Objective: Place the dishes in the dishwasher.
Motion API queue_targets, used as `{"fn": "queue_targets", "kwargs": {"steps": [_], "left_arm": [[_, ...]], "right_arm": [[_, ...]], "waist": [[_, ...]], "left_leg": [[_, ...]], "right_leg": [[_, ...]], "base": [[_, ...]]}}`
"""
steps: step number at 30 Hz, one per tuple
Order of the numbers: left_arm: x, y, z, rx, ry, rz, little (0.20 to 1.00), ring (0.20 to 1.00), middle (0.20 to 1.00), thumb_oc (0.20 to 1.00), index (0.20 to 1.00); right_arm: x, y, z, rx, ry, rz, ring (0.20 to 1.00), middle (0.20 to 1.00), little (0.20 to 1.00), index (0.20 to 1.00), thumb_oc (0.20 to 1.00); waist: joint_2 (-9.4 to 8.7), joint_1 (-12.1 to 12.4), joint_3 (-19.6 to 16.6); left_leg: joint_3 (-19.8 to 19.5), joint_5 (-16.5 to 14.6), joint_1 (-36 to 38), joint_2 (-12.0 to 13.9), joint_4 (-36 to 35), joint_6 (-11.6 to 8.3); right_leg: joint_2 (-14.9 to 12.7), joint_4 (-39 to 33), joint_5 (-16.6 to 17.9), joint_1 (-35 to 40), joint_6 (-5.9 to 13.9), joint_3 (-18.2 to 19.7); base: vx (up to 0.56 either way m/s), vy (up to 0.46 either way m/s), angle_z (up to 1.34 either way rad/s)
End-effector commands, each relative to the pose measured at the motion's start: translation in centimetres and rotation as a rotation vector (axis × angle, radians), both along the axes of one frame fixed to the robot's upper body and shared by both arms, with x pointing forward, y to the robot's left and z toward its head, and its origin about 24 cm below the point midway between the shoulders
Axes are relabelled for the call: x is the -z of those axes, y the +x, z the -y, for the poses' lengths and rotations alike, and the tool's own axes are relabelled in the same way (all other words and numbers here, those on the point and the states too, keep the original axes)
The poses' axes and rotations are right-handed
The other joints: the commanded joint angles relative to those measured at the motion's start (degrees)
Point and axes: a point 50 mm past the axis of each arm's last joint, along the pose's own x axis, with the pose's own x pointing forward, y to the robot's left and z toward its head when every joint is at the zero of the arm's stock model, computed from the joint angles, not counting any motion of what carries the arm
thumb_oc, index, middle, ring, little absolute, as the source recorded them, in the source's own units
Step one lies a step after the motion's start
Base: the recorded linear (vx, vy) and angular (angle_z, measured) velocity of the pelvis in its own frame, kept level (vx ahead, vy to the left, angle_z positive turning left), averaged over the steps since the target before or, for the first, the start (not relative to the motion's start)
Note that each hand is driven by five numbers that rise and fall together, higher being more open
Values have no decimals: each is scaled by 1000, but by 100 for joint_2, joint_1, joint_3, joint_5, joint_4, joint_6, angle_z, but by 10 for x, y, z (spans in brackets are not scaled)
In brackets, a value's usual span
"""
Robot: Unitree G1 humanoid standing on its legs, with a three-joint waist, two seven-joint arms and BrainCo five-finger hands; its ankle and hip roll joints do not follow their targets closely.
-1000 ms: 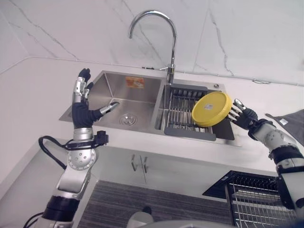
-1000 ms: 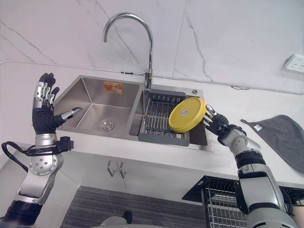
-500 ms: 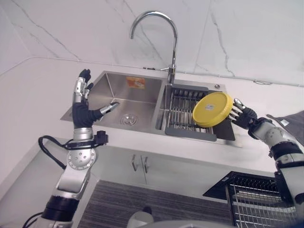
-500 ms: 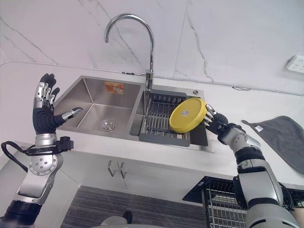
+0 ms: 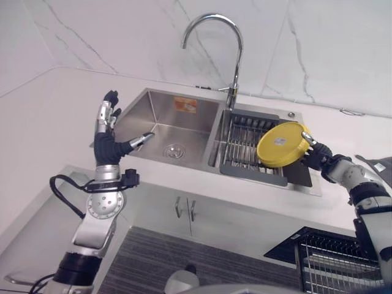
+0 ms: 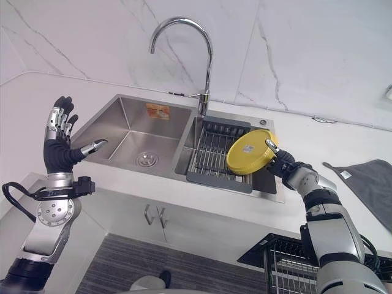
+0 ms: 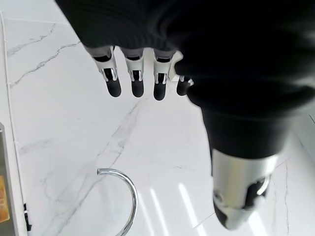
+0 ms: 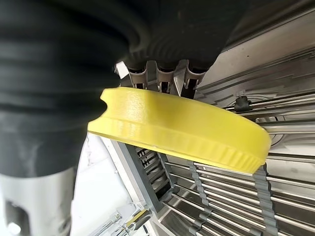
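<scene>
The right hand reaches around the rim of a yellow plate, right of centre, in the sink rack. The plate appears rigid, light, possibly slippery. The left hand is raised, fingers spread, empty.

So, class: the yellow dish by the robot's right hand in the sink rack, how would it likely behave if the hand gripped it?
The yellow dish keeps its round shape in the rack, so probably stiff. Its surface looks smooth, so it may slip. It rests tilted in the drying rack; being round, it could roll if dropped.
</scene>
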Motion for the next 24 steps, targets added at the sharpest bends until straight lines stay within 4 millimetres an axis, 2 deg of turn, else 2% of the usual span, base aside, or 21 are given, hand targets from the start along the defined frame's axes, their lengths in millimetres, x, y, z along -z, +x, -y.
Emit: {"fn": "queue_targets", "kwargs": {"steps": [1, 10, 24], "left_arm": [[-14, 1, -1, 35, 33, 48, 1000, 1000, 1000, 1000, 1000], [-14, 0, 0, 45, 55, 40, 1000, 1000, 1000, 1000, 1000], [-12, -1, -1, 38, 86, 17, 1000, 1000, 1000, 1000, 1000]], "right_arm": [[-40, 21, -2, -31, -56, 112, 1000, 1000, 1000, 1000, 1000], [-38, 20, 1, -12, -80, 106, 1000, 1000, 1000, 1000, 1000], [-48, 25, 0, 6, -118, 142, 1000, 1000, 1000, 1000, 1000]], "waist": [[40, 118, -126], [85, 137, -42], [123, 184, -32]], "left_leg": [[53, -686, 416, 107, 29, -250], [14, -673, 405, 112, 29, -259], [-31, -659, 400, 100, 29, -258]], "right_leg": [[-107, 36, -321, -39, -173, 67], [-113, 36, -312, -48, -157, 73], [-126, 36, -333, -9, -145, 66]], "base": [[0, 0, 0], [25, -35, 4], [25, -22, 1]]}}
